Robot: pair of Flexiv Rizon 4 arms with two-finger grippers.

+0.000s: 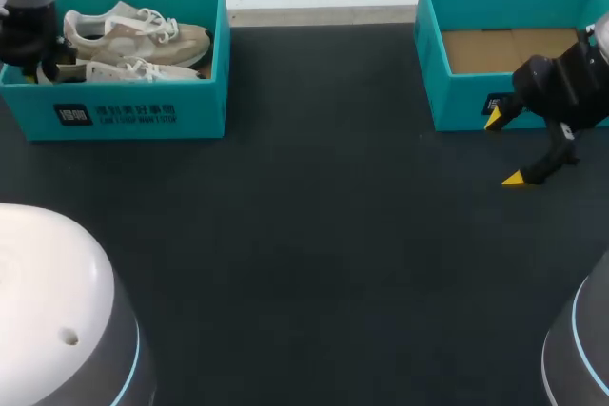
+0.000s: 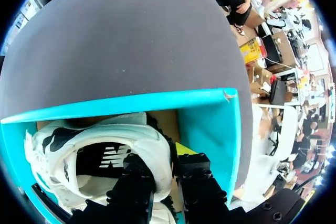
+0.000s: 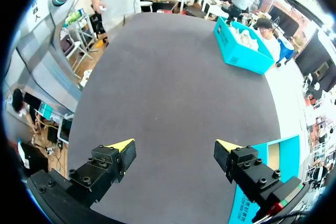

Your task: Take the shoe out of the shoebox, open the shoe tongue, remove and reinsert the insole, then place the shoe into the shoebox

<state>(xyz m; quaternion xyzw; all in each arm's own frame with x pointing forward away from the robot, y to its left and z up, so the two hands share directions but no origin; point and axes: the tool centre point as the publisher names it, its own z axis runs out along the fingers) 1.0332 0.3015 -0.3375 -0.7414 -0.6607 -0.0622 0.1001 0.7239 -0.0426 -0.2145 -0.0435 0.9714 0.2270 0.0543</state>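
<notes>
The left teal shoebox (image 1: pixel 143 111) holds two pale sneakers: one (image 1: pixel 133 33) at the back, one (image 1: pixel 124 71) nearer the front. My left arm (image 1: pixel 27 40) reaches down into the box's left end. In the left wrist view my left gripper (image 2: pixel 165 163) is shut on the white shoe (image 2: pixel 105 140), pinching its heel collar with one finger inside the opening and the other outside. The shoe lies in the teal box (image 2: pixel 210 124). My right gripper (image 1: pixel 504 149) hangs open and empty over the dark mat, in front of the right box (image 1: pixel 457 106).
The right teal box shows only a bare cardboard floor (image 1: pixel 509 49). In the right wrist view the right gripper (image 3: pixel 176 148) is above the mat (image 3: pixel 173 77), with the shoe-filled box (image 3: pixel 239 51) far ahead and the right box's corner (image 3: pixel 291 153) beside one finger.
</notes>
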